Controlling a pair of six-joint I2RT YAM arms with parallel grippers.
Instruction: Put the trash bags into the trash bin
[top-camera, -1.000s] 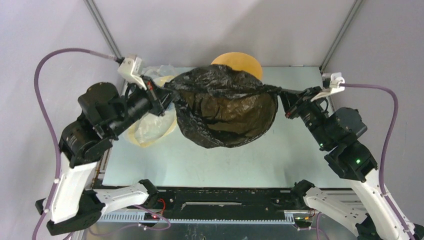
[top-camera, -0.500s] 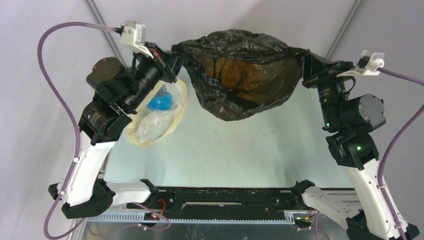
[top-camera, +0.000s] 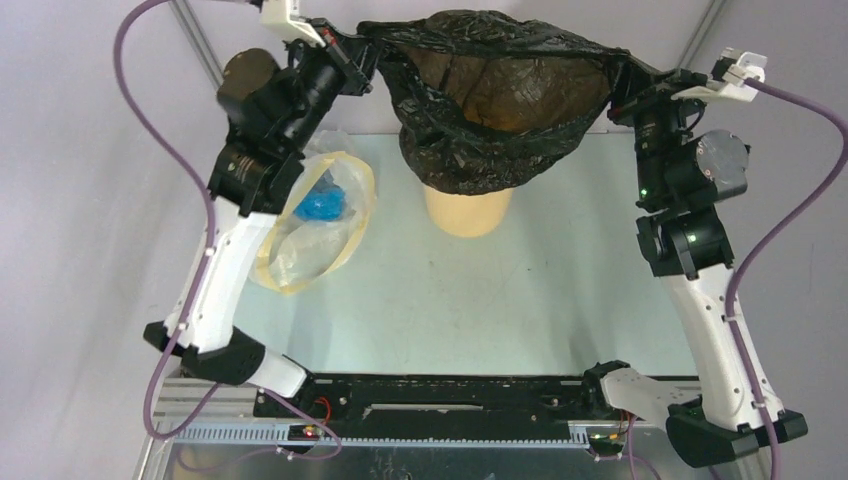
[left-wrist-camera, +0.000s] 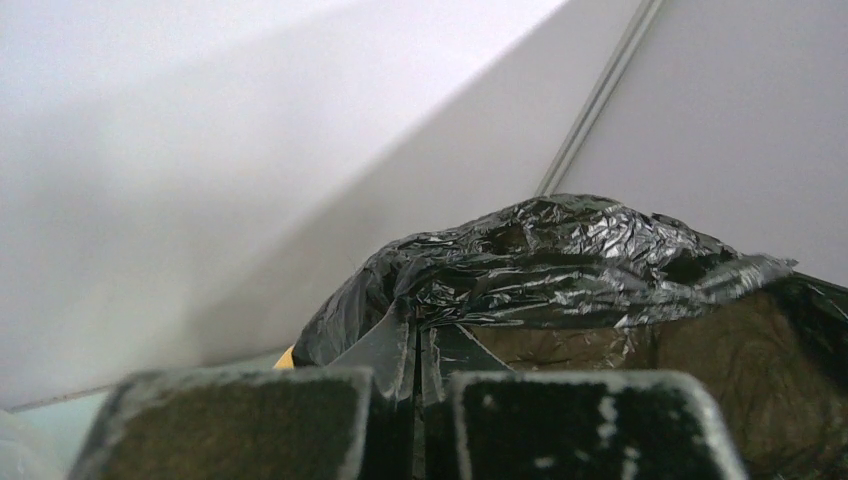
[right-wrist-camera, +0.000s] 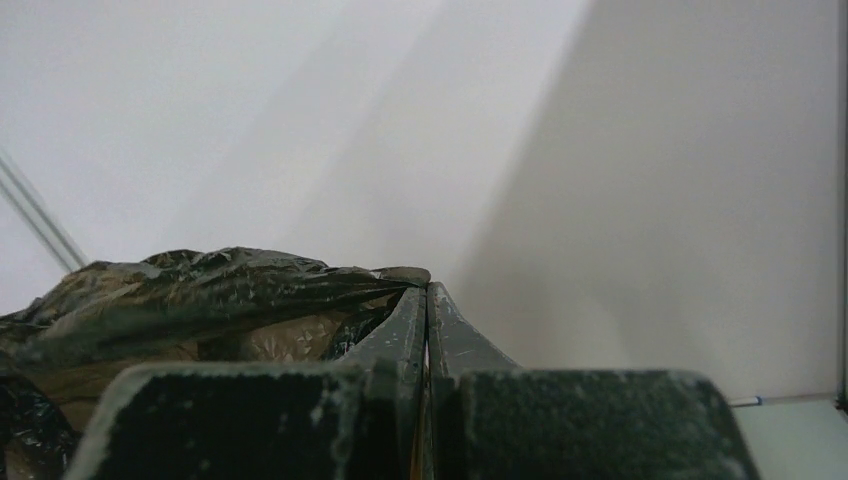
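The black trash bag (top-camera: 490, 110) hangs stretched open between both grippers, high above the table's far side. My left gripper (top-camera: 365, 50) is shut on its left rim edge. My right gripper (top-camera: 618, 85) is shut on its right rim edge. The yellow-orange trash bin (top-camera: 468, 212) stands upright under the bag; only its lower wall shows, its rim hidden by the bag's bottom. In the left wrist view the crinkled bag (left-wrist-camera: 560, 270) is pinched between my fingers (left-wrist-camera: 415, 365). In the right wrist view the bag (right-wrist-camera: 200, 290) runs to my closed fingertips (right-wrist-camera: 427, 300).
A clear bag with a pale-yellow band (top-camera: 310, 230) and a blue lump (top-camera: 322, 205) lies on the table left of the bin. The pale-green table (top-camera: 450, 310) is walled by grey panels and corner posts (top-camera: 195, 40).
Both arms have risen and swung toward the back wall, carrying the open bag up and back. The bin, partly hidden behind the bag at first, now shows below it.
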